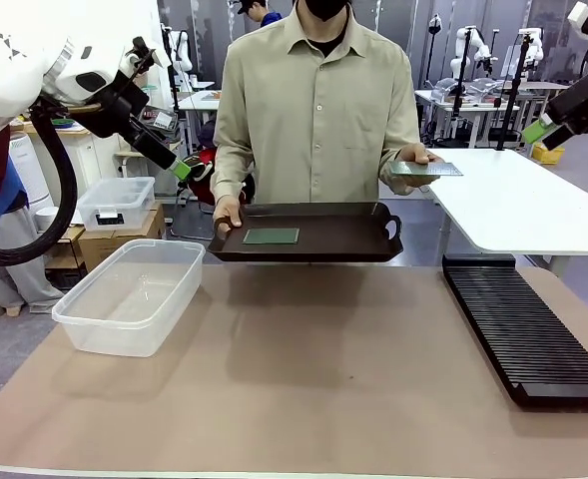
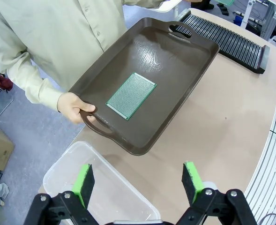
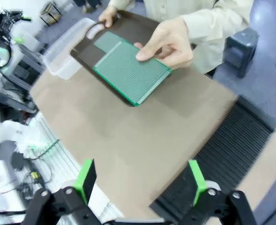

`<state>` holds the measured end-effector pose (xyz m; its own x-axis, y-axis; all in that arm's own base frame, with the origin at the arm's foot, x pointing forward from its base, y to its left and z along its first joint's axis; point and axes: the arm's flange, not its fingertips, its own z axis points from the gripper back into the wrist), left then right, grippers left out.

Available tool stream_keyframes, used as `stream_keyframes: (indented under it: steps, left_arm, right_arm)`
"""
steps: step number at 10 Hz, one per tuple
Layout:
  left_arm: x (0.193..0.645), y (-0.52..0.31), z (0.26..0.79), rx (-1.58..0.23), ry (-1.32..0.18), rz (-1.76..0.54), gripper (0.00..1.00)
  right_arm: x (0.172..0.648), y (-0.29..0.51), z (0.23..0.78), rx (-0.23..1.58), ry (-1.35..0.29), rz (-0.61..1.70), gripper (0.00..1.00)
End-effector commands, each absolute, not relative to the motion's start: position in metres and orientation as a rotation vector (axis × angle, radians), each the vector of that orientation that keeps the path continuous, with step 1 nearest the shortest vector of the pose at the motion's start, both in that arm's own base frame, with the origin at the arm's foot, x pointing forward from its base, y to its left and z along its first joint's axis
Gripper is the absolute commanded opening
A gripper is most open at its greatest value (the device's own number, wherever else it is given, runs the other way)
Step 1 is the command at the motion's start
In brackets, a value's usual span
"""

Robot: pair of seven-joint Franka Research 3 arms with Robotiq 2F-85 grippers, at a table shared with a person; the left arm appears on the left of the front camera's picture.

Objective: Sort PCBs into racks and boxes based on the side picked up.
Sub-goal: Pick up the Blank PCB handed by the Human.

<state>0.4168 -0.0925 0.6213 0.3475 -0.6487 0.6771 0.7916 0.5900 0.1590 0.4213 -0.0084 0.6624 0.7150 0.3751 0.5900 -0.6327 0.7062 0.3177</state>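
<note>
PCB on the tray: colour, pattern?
The PCB is green with a fine dot grid; clearest in the left wrist view.

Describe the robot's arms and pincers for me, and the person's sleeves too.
The left arm is a rounded white shell with a thick black ribbed hose. The left gripper and right gripper are black, each with two green-padded fingers. The person wears long beige shirt sleeves.

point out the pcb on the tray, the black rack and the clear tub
pcb on the tray (image 2: 130, 95), left wrist view, face centre
black rack (image 1: 526, 331), front view, slotted top
clear tub (image 1: 109, 337), front view, front wall
</note>
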Motion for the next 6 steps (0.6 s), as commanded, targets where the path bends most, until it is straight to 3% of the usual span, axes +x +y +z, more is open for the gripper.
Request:
stream_keyframes:
  steps: [1, 6]
  left_arm:
    - [0.416, -0.092, 0.619, -0.217, -0.769, -0.94, 1.0]
    - [0.416, -0.092, 0.619, -0.217, -0.769, -0.94, 1.0]
  right_arm:
    - [0.445, -0.012, 0.664, 0.693, -0.389, 0.469, 1.0]
    - [0.488, -0.016, 0.608, 1.013, -0.222, 0.173, 1.0]
